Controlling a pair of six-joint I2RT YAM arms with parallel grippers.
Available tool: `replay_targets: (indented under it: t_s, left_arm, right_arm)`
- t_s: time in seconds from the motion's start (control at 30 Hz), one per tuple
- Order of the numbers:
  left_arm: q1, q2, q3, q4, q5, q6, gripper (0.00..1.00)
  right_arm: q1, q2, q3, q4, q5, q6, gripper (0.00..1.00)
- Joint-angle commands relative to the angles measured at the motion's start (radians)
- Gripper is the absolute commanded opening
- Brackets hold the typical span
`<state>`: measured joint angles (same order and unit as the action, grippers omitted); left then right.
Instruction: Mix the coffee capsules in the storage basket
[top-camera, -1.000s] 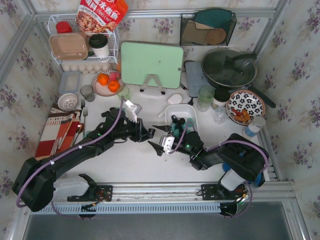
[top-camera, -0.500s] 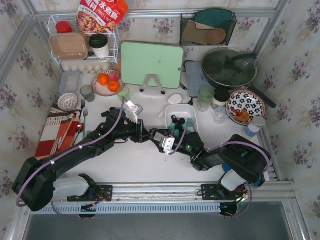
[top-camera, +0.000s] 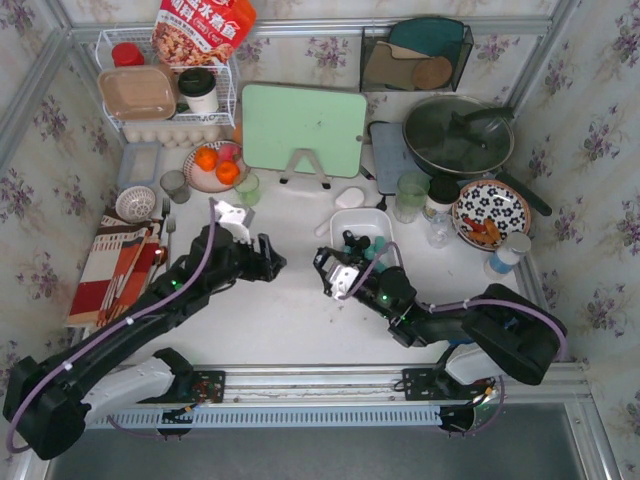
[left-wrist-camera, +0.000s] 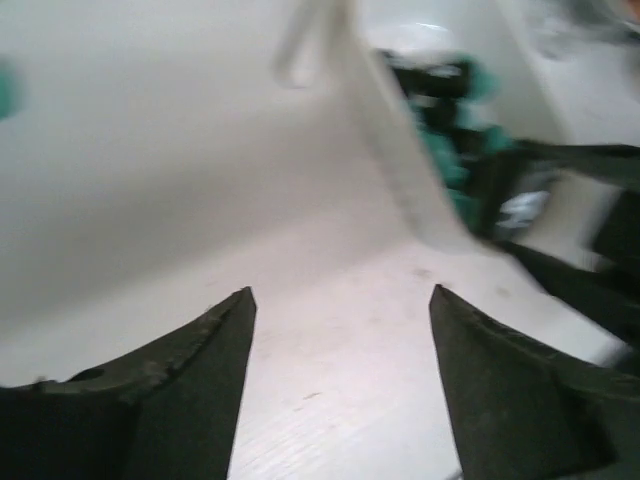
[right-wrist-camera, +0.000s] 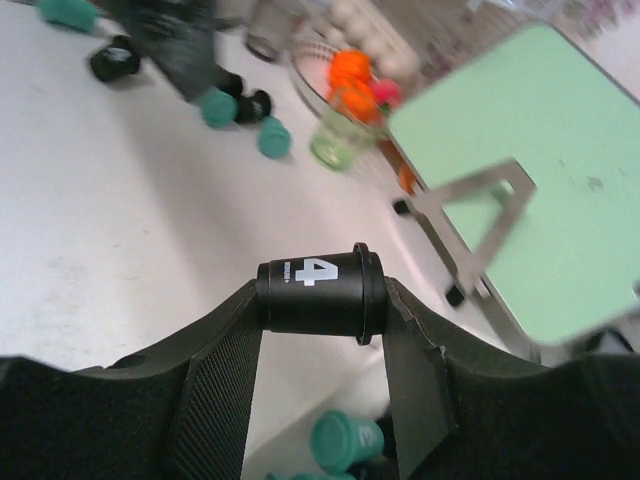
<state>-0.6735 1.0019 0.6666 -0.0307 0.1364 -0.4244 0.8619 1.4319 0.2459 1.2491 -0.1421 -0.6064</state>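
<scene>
**Top view:** white surface walled by floral wallpaper. The storage basket sits centre-far with coffee capsules inside, partly hidden by the right end effector. The left end effector, tip-to-tip with it 0.5 s earlier, now lies apart.

**Left wrist:** blurred; fingers parted, empty.

**Right wrist:** fingers clamp 1 black capsule. Loose capsules lie to the left.

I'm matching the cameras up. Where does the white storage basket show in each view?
Top external: storage basket, centre, just behind the right claw.
Left wrist: its white wall, upper right, capsules inside.
Right wrist: cannot make it out.
Shared landmark: right claw gripping a black capsule; dark at left wrist's right edge.
</scene>
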Motion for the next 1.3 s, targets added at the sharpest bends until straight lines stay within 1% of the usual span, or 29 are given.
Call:
replay_targets:
  t_s: [0.0,0.03,0.07,0.17,0.23,0.27,0.33,0.47,0.5,0.67,0.73,0.83,0.93,1.1,1.13,1.2,1.27]
  left_arm:
    - [0.017,-0.05,-0.006,-0.298,-0.508,-0.097,0.81]
    - [0.028,-0.052,-0.012,-0.339,-0.563,-0.114,0.84]
    - [0.039,-0.05,-0.02,-0.367,-0.599,-0.143,0.84]
    - [0.078,-0.025,-0.033,-0.431,-0.653,-0.19,0.84]
    - [0.116,-0.001,-0.03,-0.469,-0.668,-0.213,0.83]
    - [0.14,0.009,-0.029,-0.477,-0.661,-0.217,0.82]
    - [0.186,0.029,-0.03,-0.474,-0.64,-0.211,0.81]
    - [0.283,0.074,-0.031,-0.456,-0.578,-0.198,0.8]
    - [0.309,0.087,-0.03,-0.446,-0.55,-0.192,0.8]
    - [0.426,0.171,-0.025,-0.374,-0.407,-0.156,0.78]
    - [0.449,0.208,-0.013,-0.361,-0.375,-0.148,0.77]
    - [0.461,0.265,0.008,-0.347,-0.362,-0.143,0.77]
    - [0.468,0.304,0.021,-0.327,-0.35,-0.14,0.76]
    - [0.479,0.355,0.046,-0.284,-0.402,-0.133,0.74]
    - [0.485,0.367,0.051,-0.273,-0.407,-0.128,0.71]
    - [0.49,0.387,0.06,-0.246,-0.419,-0.116,0.61]
    - [0.501,0.419,0.064,-0.215,-0.41,-0.114,0.56]
  right_arm:
    - [-0.004,-0.068,0.017,-0.149,0.28,0.146,0.39]
    - [-0.004,-0.079,0.023,-0.179,0.335,0.193,0.41]
    - [-0.008,-0.085,0.03,-0.208,0.384,0.235,0.42]
    - [-0.026,-0.104,0.052,-0.284,0.483,0.359,0.47]
    - [-0.043,-0.107,0.089,-0.373,0.551,0.443,0.53]
    - [-0.051,-0.108,0.113,-0.44,0.581,0.483,0.56]
    - [-0.061,-0.108,0.155,-0.543,0.613,0.535,0.67]
    - [-0.064,-0.126,0.179,-0.616,0.621,0.585,0.83]
    - [-0.063,-0.137,0.182,-0.634,0.62,0.593,0.86]
    - [-0.064,-0.197,0.184,-0.662,0.61,0.608,0.93]
    - [-0.063,-0.212,0.192,-0.681,0.615,0.641,1.0]
    - [-0.062,-0.216,0.22,-0.732,0.61,0.674,1.0]
    - [-0.062,-0.2,0.257,-0.794,0.579,0.669,1.0]
    - [-0.062,-0.165,0.286,-0.827,0.562,0.667,1.0]
    - [-0.063,-0.165,0.287,-0.827,0.555,0.668,1.0]
    - [-0.063,-0.17,0.284,-0.823,0.547,0.668,1.0]
    - [-0.063,-0.177,0.28,-0.817,0.54,0.668,1.0]
